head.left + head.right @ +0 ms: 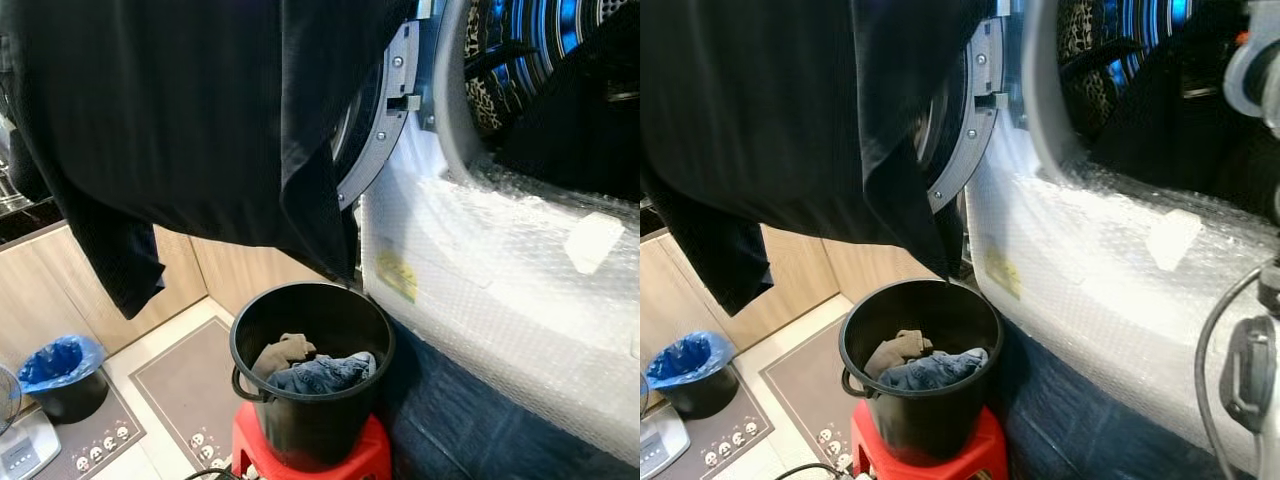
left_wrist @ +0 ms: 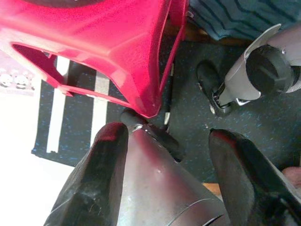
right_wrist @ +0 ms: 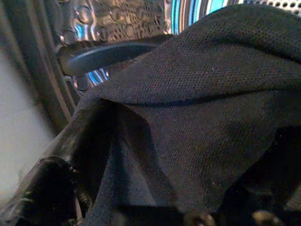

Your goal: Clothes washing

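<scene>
Currently, held item: a black garment (image 1: 190, 120) is gripped by the right gripper (image 3: 155, 197), jaws closed on its cloth.
Direction: the washer drum (image 3: 141, 23) lies just ahead of those jaws; the garment trails back, draped long.
Left gripper (image 2: 169, 174): parted, nothing held, near the red stool (image 2: 108, 42).
Bucket (image 1: 310, 420): jeans (image 1: 320, 374) and a tan cloth (image 1: 284, 352) are contained.
Drum: patterned metal wall is seen inside.
</scene>
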